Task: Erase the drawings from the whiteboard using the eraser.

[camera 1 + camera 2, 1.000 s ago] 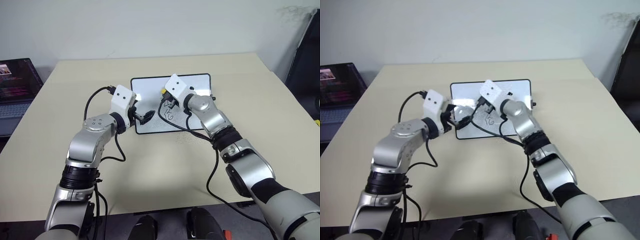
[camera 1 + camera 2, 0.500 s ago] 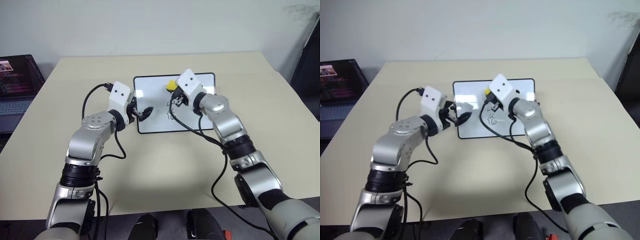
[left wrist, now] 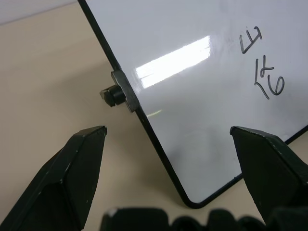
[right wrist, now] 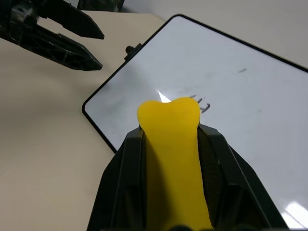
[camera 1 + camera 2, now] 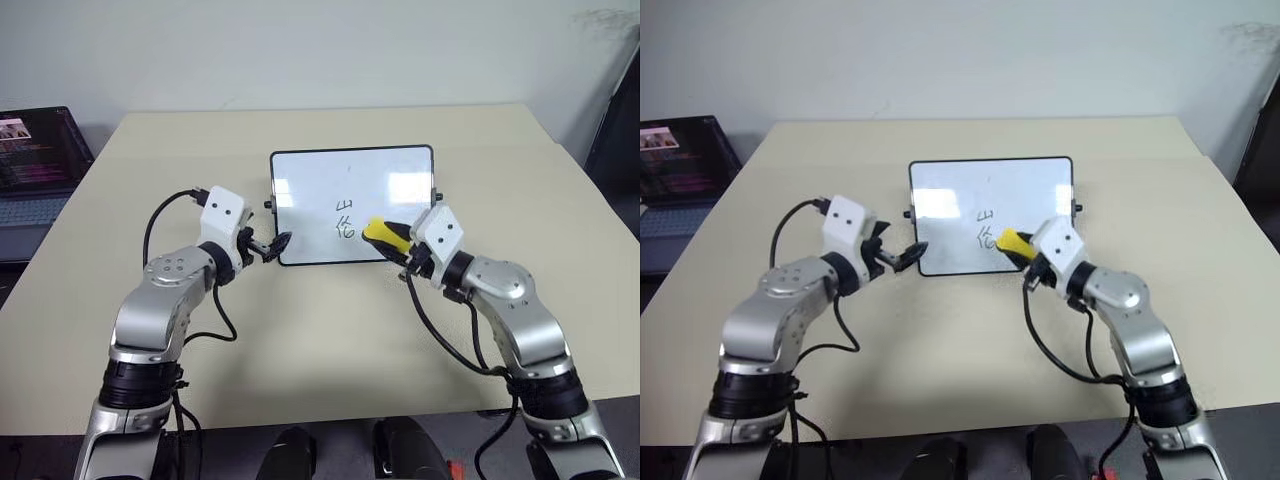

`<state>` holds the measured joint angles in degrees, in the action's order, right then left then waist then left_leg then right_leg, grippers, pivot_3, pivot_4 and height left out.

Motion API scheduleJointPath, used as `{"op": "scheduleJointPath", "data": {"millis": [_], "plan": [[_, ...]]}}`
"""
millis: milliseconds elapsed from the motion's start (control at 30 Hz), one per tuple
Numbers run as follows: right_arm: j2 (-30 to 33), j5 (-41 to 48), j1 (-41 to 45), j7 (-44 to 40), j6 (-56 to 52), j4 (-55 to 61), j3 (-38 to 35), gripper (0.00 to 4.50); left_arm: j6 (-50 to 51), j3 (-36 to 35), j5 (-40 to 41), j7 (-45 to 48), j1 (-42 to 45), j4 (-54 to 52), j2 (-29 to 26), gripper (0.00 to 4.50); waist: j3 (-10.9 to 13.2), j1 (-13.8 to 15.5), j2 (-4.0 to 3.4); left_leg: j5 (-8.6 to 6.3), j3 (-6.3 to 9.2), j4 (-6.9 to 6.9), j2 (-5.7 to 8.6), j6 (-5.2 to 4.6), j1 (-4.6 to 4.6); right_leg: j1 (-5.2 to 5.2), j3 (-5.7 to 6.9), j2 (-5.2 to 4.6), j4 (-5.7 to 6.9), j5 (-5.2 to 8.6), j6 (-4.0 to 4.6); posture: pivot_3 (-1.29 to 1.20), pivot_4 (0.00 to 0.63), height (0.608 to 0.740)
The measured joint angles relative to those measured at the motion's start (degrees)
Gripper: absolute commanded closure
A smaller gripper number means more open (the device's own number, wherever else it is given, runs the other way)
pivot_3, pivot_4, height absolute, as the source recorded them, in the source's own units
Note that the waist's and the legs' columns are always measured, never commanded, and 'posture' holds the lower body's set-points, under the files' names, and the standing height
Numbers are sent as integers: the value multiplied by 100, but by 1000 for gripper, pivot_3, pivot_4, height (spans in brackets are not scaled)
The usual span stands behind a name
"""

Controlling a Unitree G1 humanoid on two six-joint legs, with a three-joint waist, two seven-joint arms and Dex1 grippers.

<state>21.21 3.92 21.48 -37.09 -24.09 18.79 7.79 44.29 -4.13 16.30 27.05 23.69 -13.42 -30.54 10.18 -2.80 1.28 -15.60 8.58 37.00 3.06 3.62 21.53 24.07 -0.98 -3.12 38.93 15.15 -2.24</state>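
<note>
A pale beige tabletop stands against a plain light wall, with an open laptop at the far left edge of the frame and a dark object at the far right edge. The whiteboard stands at the centre of the tabletop, slightly above the middle of the frame, its thin black frame carrying a small black knob on the side edge. The drawings sit in a short column near the board's lower middle; the marks are thin black strokes, and the lowest part of the column lies just beside the eraser. The right end effector, at the lower right of the board, is clamped on the eraser, a yellow block whose tip sticks out over the board's lower edge toward the marks. Whether the eraser touches the board cannot be told. The left end effector is at the board's lower left corner with its two black fingers spread wide, one to each side of that corner, holding nothing.
</note>
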Motion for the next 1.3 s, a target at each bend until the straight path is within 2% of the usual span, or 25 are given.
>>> {"op": "scheduleJointPath", "data": {"millis": [267,500,833,1067,1200,1300], "plan": [[87,-597,170,311,533,-224,444,3393,20,-297,177,518,48,298,-625,0,1,4,1,1,-13,1,2,0,-2,-1,1,2,0,0,0,0,150,740],[-387,-1307,1511,1023,794,-1744,686,3394,29,-127,185,932,455,509,-831,0,1,2,2,3,-25,-1,3,2,-4,1,0,4,1,-1,3,0,150,740],[-972,-1804,2736,1813,999,-4008,775,3398,58,220,185,1373,656,662,-919,0,1,-38,2,3,-30,-3,2,2,3,9,-4,3,-3,-1,4,0,150,740],[-1004,-2016,2826,1674,1114,-4301,1000,3398,57,221,172,1406,679,710,-982,0,-1,-59,3,1,-43,-2,4,-2,-20,-4,-12,6,8,-3,7,0,150,740],[-1003,-2085,2635,1421,1106,-4220,1248,3398,55,220,170,1403,680,710,-984,0,-1,-63,3,-11,-46,-5,4,-23,-81,-63,-13,9,5,-2,7,0,150,740],[-1017,-2122,2618,1340,1064,-4227,1345,3398,53,220,159,1371,680,726,-984,0,-1,-63,3,-10,-43,-3,4,-23,-82,-65,-10,15,5,-3,8,0,150,740]]}}
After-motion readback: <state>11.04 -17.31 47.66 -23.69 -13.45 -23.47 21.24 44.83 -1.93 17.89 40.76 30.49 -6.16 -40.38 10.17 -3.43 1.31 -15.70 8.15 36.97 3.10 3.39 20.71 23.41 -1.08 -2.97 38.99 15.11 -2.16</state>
